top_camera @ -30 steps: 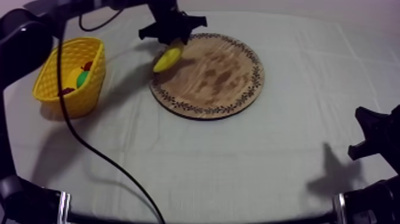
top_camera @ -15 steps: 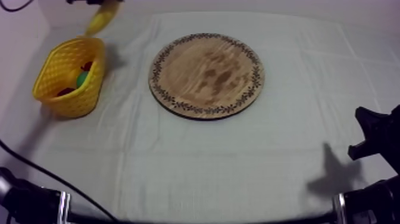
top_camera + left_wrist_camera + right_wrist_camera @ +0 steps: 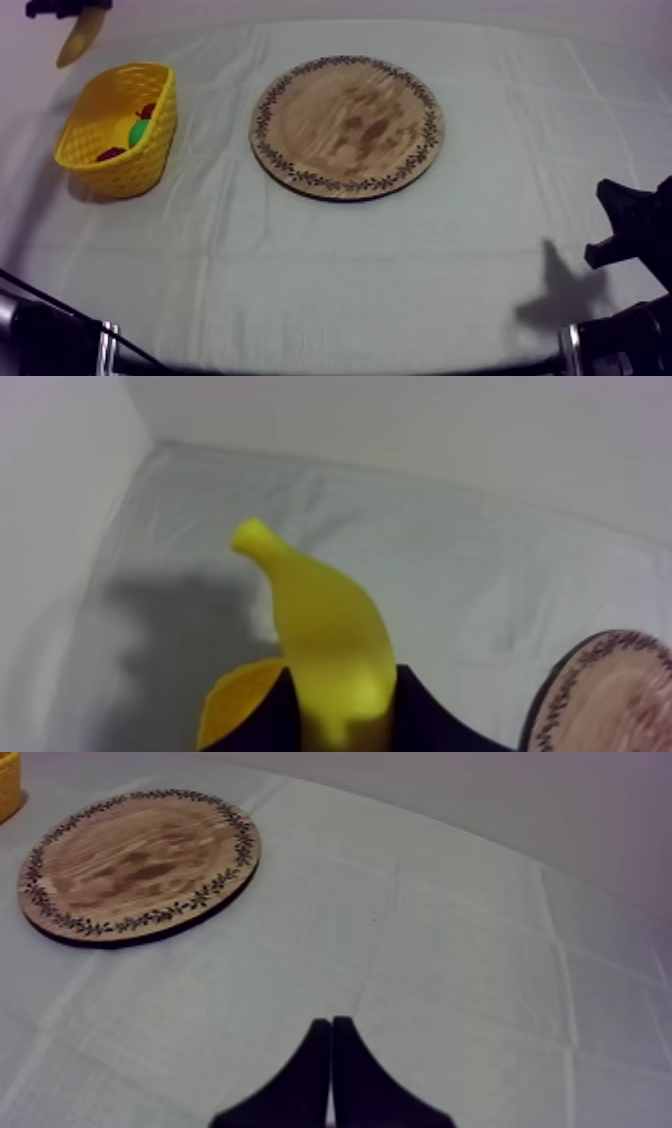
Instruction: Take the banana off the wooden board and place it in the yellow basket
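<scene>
The bench (image 3: pixel 300 310) lies under a grey-white cloth (image 3: pixel 480 250), whose fold lines cross in a loose grid of lighter creases. Its far edge meets a plain pale wall (image 3: pixel 520 802). Three pieces of toy fruit sit close together inside the yellow basket (image 3: pixel 90 165). A small red fruit (image 3: pixel 148 110) is nearest the far rim, and a green piece (image 3: pixel 138 131) touches it just below. A darker red piece (image 3: pixel 110 154), whose kind I cannot tell, rests low against the near wall. A dark shadow (image 3: pixel 560 295) falls on the cloth near the right front corner.
</scene>
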Controlling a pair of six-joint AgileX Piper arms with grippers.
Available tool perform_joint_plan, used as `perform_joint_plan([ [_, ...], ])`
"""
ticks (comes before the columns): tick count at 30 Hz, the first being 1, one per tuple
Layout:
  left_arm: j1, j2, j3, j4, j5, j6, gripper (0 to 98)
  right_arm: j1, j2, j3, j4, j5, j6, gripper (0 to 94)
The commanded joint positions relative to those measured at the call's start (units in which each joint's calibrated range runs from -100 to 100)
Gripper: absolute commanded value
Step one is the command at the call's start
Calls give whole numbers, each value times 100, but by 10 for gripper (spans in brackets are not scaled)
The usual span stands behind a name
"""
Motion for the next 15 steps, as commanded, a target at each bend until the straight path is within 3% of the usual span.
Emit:
perform_joint_plan([
  [1,-47,12,407,-27,-78,-12,103,0,0,-3,0,4,1,3],
  [15,-189,257,1536,-17,-423,3,78,0,0,-3,0,4,1,3],
])
